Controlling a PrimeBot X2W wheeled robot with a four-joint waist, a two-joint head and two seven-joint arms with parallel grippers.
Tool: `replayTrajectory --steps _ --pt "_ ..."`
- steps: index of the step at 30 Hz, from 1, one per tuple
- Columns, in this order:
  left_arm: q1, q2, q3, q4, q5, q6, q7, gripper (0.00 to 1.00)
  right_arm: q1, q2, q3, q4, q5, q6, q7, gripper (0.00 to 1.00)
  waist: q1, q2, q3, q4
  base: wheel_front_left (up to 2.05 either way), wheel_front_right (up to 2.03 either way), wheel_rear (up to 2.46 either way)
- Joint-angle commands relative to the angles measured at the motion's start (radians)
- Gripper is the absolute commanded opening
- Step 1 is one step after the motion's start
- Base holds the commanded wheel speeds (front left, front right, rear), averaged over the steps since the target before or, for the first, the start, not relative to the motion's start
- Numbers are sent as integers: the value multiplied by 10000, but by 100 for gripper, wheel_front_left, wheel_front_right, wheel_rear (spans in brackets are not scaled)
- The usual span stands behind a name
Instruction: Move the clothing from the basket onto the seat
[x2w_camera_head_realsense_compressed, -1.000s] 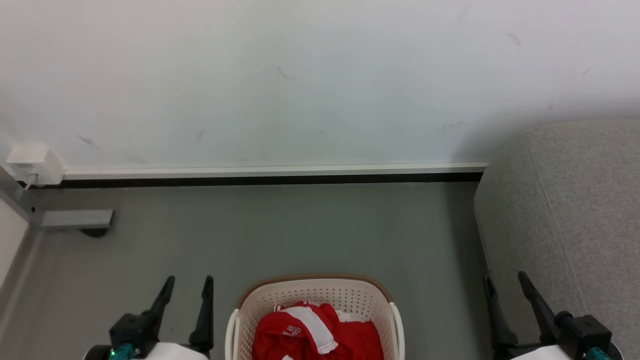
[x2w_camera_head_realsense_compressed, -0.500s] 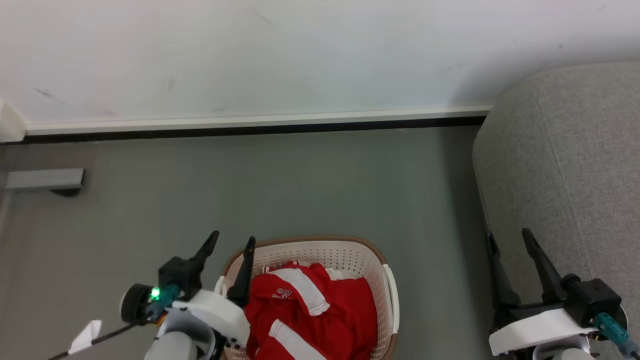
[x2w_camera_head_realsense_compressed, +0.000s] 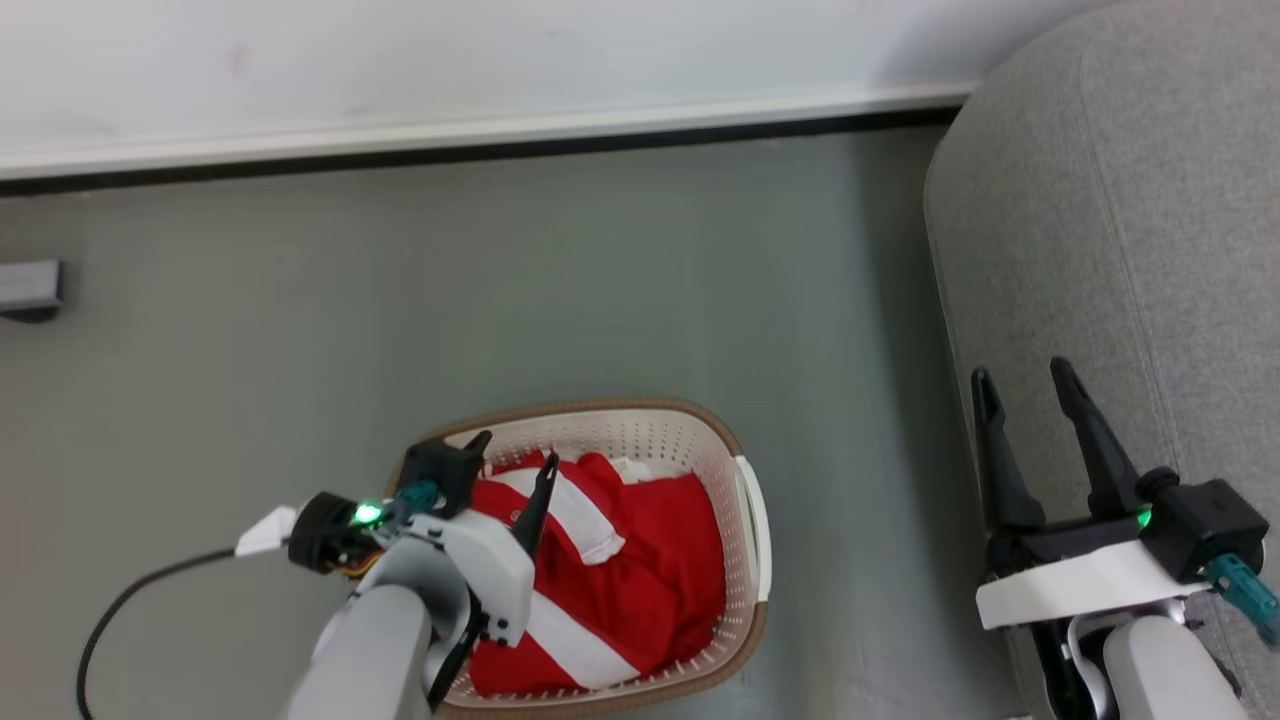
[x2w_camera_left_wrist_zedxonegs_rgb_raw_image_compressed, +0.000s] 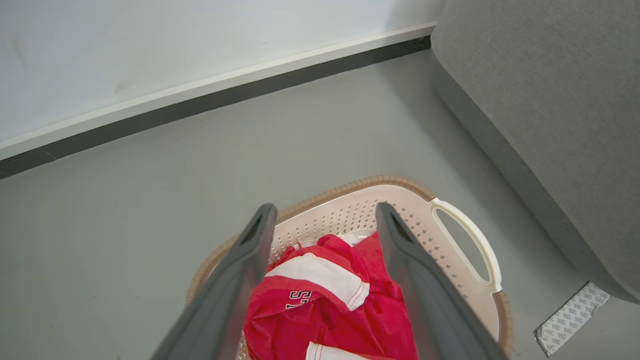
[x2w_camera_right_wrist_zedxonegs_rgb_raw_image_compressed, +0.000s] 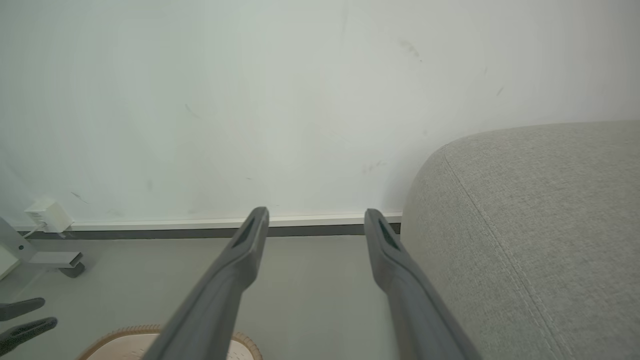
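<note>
The cream basket (x2w_camera_head_realsense_compressed: 600, 408) with a brown rim stands on the grey floor, holding the red and white clothing (x2w_camera_head_realsense_compressed: 640, 560). My left gripper (x2w_camera_head_realsense_compressed: 515, 448) hovers open over the basket's left part, its fingers spread above the garments and touching nothing. Through the left wrist view the clothing (x2w_camera_left_wrist_zedxonegs_rgb_raw_image_compressed: 340, 305) lies between and below the left gripper (x2w_camera_left_wrist_zedxonegs_rgb_raw_image_compressed: 325, 207), inside the basket (x2w_camera_left_wrist_zedxonegs_rgb_raw_image_compressed: 350, 186). My right gripper (x2w_camera_head_realsense_compressed: 1020, 370) is open and empty beside the light grey seat (x2w_camera_head_realsense_compressed: 1150, 200). The right gripper (x2w_camera_right_wrist_zedxonegs_rgb_raw_image_compressed: 316, 212) points at the wall, with the seat (x2w_camera_right_wrist_zedxonegs_rgb_raw_image_compressed: 540, 210) to its right.
A white wall with a dark baseboard (x2w_camera_head_realsense_compressed: 500, 150) runs behind the basket. A grey metal foot (x2w_camera_head_realsense_compressed: 25, 290) sits at the far left and a white box (x2w_camera_right_wrist_zedxonegs_rgb_raw_image_compressed: 47, 215) low on the wall. A taped patch (x2w_camera_left_wrist_zedxonegs_rgb_raw_image_compressed: 570, 317) lies on the floor by the seat.
The head camera has tilted down, so the whole picture shifted. My left gripper has moved right from beside the basket to above the clothing. Both grippers stay open.
</note>
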Motion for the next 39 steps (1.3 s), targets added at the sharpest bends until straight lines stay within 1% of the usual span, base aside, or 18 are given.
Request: replayTrajectory --steps 1,10,16,21,27,39 --pt "-302 95 -88 169 85 -31 89 100 -209 -47 -21 -105 7 -21 -38 100 -2 -1 363 -165 0 0 0" --pt "-1574 144 -890 1551 321 -38 1324 100 -764 -46 -89 -592 179 -21 -37 100 -2 -1 1561 -332 0 0 0" --pt "-2362 218 -1247 2464 450 -30 1687 100 -1151 -47 -27 -773 296 -21 -37 100 -2 -1 2337 -447 0 0 0" --pt "-2888 173 -1378 3129 533 200 1655 100 -1407 -44 -63 -869 448 -23 -37 100 -2 -1 2859 -507 0 0 0" --pt "-3327 165 -1554 3777 596 472 1321 100 -1625 -46 17 -901 574 -21 -37 100 -2 -1 3293 -594 0 0 0" --pt "-4275 275 -1819 4759 746 999 833 100 -1836 -46 -85 -1063 526 -21 -37 100 -2 -1 4050 -657 0 0 0"
